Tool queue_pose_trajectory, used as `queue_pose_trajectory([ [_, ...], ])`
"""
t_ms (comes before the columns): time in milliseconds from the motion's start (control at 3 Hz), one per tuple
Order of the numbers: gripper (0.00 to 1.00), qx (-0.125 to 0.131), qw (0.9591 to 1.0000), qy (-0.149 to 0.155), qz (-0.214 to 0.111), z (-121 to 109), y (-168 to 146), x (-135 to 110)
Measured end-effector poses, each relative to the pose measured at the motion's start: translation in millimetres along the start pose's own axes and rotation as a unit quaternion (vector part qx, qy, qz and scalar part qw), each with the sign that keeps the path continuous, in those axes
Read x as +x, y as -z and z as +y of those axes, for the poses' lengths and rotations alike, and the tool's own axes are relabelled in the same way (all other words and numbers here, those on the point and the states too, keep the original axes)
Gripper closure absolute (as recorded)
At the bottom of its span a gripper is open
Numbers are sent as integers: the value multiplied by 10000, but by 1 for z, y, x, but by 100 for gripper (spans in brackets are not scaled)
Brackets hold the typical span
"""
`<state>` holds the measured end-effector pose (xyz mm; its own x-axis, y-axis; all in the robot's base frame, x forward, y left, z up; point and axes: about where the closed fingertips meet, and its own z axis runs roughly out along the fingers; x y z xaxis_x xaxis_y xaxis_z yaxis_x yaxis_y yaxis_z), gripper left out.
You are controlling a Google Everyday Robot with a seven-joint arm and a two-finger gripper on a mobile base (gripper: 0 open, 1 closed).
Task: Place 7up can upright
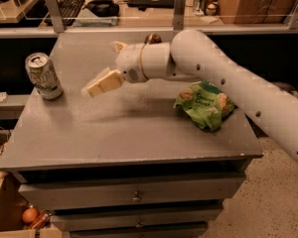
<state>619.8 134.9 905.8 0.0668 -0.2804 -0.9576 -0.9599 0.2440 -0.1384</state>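
Observation:
The 7up can, pale silver with green markings and a silver top, stands upright near the left edge of the grey table. My gripper is to the right of the can, apart from it, above the table's back middle. It is open and empty. One cream finger points down-left toward the can, and the tip of the other shows behind the wrist.
A green chip bag lies on the right of the table under my arm. A brown can at the back is mostly hidden by the wrist. Drawers sit below the tabletop. A desk with a keyboard stands behind.

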Motion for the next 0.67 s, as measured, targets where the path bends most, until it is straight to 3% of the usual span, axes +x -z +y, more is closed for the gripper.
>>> queue_pose_trajectory([
  [333, 0, 127, 9987, 263, 423, -24, 58, -2],
  [667, 0, 27, 9985, 268, 475, -21, 60, -1],
])
